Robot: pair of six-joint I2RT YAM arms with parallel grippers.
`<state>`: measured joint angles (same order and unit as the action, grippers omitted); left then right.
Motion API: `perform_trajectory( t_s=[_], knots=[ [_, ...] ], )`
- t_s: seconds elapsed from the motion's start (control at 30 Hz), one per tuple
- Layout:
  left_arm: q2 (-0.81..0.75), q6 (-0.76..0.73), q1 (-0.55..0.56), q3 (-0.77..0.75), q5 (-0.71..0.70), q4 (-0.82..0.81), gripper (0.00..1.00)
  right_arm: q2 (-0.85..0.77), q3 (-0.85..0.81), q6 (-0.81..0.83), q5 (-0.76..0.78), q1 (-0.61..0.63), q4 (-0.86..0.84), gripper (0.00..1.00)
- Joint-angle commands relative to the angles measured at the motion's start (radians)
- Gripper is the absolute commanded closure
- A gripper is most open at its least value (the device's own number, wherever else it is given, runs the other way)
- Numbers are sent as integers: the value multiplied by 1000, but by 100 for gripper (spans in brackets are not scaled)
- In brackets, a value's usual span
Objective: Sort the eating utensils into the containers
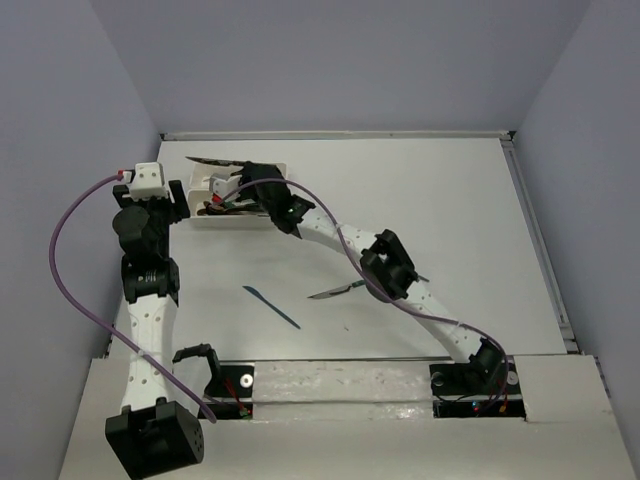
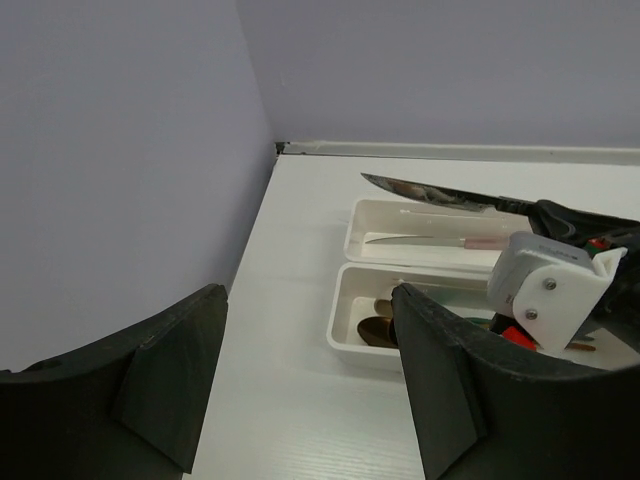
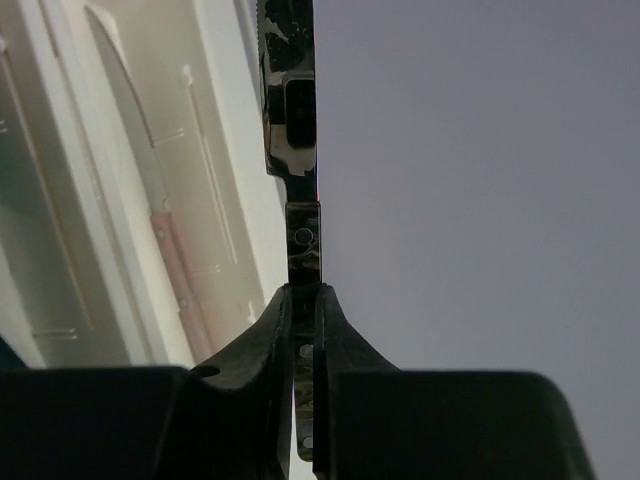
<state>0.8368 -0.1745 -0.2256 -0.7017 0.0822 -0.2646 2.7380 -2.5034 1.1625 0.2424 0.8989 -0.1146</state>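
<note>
White laminate tabletop (image 1: 450,230), boxed by plain lavender walls (image 1: 330,60).

Item: right claw (image 3: 302,300), fingers pressed tight on the handle of a dark, glossy metal table knife (image 3: 290,110). The blade ran straight out ahead of the fingertips.

Item: two long, shallow white plastic trays, side by side below and beside that claw. The far tray (image 2: 385,222) held one steel knife with a pinkish handle (image 2: 450,241). The near tray (image 2: 345,318) held several spoons (image 2: 375,330). The gripped knife hung above the far tray's outer rim, not touching it.

Judged step: laying it with the other knife. This looked best done by drawing the claw back over the tray's middle, keeping the blade along its length, descending low, then parting the fingers.

Item: left claw (image 2: 310,385), spread wide and empty, trays ahead of it.

Loose behind the right claw: teal plastic knife (image 1: 270,306), silver knife (image 1: 337,291).
</note>
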Motion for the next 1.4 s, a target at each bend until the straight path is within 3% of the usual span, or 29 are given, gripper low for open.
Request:
perform_trajectory(
  t_s=[0.0, 0.9, 0.97, 1.17, 1.27, 1.37],
  knots=[
    [4, 0, -12, -58, 31, -33, 21, -9, -114, -32, -153, -20, -215, 100],
    [12, 3, -23, -71, 96, 1, 21, 126, -107, -207, -143, -49, -37, 100],
    [13, 3, -23, -71, 100, 2, 21, 129, -107, -205, -132, -58, -39, 90],
    [15, 3, -24, -71, 106, 4, 21, 127, -106, -228, -111, -68, -42, 80],
    [16, 3, -24, -71, 111, 5, 20, 123, -101, -228, -103, -68, -40, 63],
    [15, 3, -27, -71, 113, 7, 20, 106, -97, -245, -94, -68, -33, 55]
  ],
)
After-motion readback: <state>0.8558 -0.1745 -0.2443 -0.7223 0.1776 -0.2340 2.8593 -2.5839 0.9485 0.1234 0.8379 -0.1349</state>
